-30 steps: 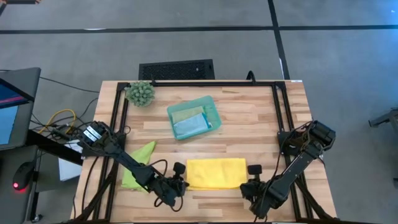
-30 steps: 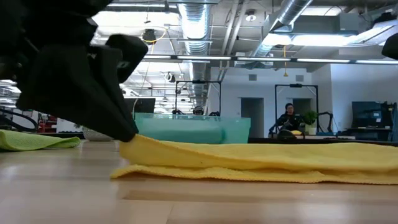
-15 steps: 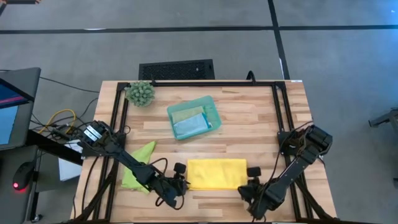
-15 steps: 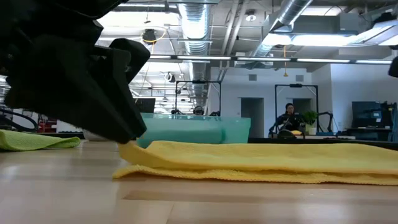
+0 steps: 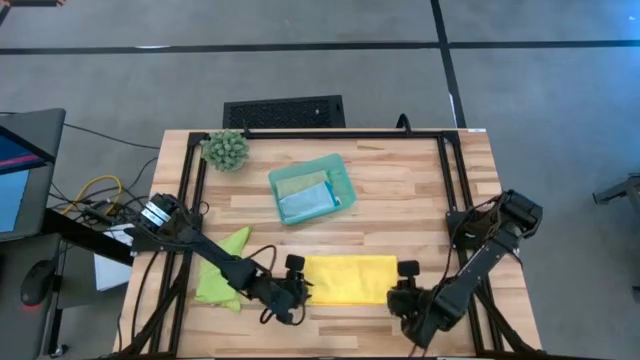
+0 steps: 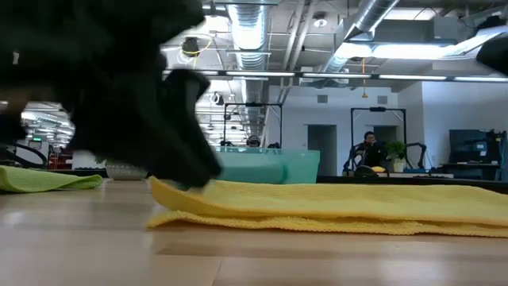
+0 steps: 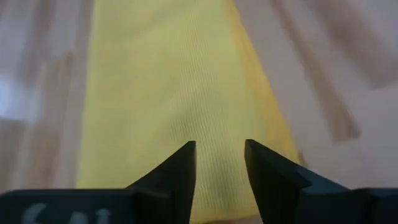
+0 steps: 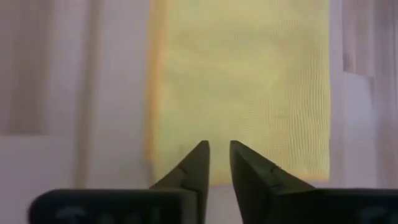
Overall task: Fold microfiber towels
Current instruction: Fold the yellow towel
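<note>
Both my hands have just let go: the left hand (image 7: 219, 163) has its fingers apart, the right hand (image 8: 219, 160) slightly apart. The yellow towel (image 5: 347, 278) lies folded on the tabletop (image 5: 400, 195) between them. This fold looks finished.

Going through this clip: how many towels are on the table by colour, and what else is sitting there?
Yellow towel, folded, front centre: 1
Lime green towel, front left: 1
Pale sage green towel, in the tray: 1
Light blue towel, in the tray: 1
Teal tray: 1
Spiky green plant ball: 1
Total: 6 things, 4 of them towels
</note>
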{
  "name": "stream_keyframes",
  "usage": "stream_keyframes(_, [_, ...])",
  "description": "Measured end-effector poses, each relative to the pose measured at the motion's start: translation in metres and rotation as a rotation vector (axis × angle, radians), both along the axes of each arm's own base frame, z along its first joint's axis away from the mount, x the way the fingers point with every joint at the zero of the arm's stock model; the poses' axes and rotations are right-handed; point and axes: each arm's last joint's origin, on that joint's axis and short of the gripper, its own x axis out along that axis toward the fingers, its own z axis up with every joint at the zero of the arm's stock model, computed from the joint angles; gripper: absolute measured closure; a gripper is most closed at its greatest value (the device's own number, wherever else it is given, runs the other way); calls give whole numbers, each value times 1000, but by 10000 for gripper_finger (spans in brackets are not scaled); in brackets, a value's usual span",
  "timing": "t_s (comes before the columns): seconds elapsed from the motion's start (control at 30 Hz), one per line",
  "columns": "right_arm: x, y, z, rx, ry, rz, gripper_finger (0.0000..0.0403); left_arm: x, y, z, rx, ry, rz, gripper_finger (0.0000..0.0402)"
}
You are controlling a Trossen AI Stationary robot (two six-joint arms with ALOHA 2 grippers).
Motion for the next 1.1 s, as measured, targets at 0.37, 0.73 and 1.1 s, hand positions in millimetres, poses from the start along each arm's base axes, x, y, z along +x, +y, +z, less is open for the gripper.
stream_keyframes(0.37, [9, -23, -26, 110, 87, -79, 389, 0, 4, -16, -16, 112, -43, 319])
stream_keyframes(0.73, [17, -13, -11, 138, -7, -92, 380, -17, -2, 14, 94, 22, 44, 327])
stream_keyframes(1.1, [29, -57, -15, 10, 62, -381, 382, 12, 52, 17, 46, -83, 429, 327])
